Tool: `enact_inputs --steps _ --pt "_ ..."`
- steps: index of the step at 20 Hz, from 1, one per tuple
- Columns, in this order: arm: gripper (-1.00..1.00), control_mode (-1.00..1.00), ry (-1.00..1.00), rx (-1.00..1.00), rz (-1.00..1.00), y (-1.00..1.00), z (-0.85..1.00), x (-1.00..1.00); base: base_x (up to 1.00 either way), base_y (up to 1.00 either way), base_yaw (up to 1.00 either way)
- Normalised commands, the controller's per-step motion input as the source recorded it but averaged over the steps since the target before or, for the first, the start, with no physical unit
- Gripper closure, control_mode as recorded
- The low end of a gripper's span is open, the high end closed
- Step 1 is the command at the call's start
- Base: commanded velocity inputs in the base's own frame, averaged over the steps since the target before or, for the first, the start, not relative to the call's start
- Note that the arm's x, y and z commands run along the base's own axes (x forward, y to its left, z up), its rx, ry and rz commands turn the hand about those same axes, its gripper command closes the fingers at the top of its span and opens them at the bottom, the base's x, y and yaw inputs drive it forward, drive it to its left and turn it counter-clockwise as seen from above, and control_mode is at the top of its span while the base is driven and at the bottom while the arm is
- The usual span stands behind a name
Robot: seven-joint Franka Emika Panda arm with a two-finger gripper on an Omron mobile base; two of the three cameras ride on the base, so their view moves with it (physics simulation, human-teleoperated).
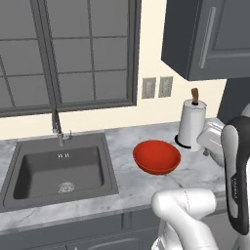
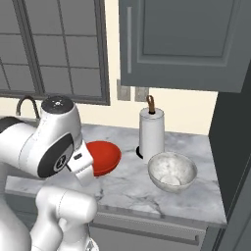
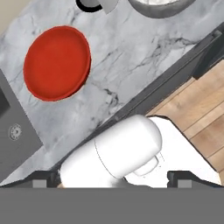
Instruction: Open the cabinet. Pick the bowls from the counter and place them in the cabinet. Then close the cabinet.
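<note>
On the marble desk (image 1: pixel 122 141) in the left base view, the red bowl (image 1: pixel 156 156) sits upright, mouth facing up, between the sink (image 1: pixel 58 168) and the paper-towel roll (image 1: pixel 191 124), apart from both. Being round, it has no long axis. A grey wall cabinet (image 1: pixel 210 39) hangs above the roll.

In the right base view, the red bowl (image 2: pixel 104 157) is partly hidden behind the white arm; the marbled bowl (image 2: pixel 172 171) stands upright just in front of and to the right of the paper-towel roll (image 2: pixel 151 131), near the desk's (image 2: pixel 196 147) right end. The dark tall unit (image 2: pixel 230 142) rises beside it.

In the hand view, looking down, the red bowl (image 3: pixel 57 62) lies well apart from the marbled bowl (image 3: pixel 162 6) at the top edge. The fingers (image 3: pixel 111 181) are spread wide apart and grip nothing.
</note>
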Motion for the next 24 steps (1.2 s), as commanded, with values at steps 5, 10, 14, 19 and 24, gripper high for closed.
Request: enact_inputs --steps 5,10,14,19,24 --pt "-1.0 -1.0 -0.02 -0.07 0.0 -0.1 -0.39 0.35 0.0 0.0 0.0" --pt "-1.0 -1.0 0.0 -0.02 0.0 -0.07 -0.26 0.48 0.0 0.0 0.0" --pt "-1.0 -1.0 0.0 0.0 0.02 -0.01 -0.28 0.61 0.0 0.0 0.0" --pt "-1.0 -1.0 0.0 0.02 0.07 0.0 -0.2 0.53 0.0 0.0 0.0" --pt "-1.0 -1.0 0.0 0.03 0.06 0.0 -0.22 0.46 0.0 0.0 0.0"
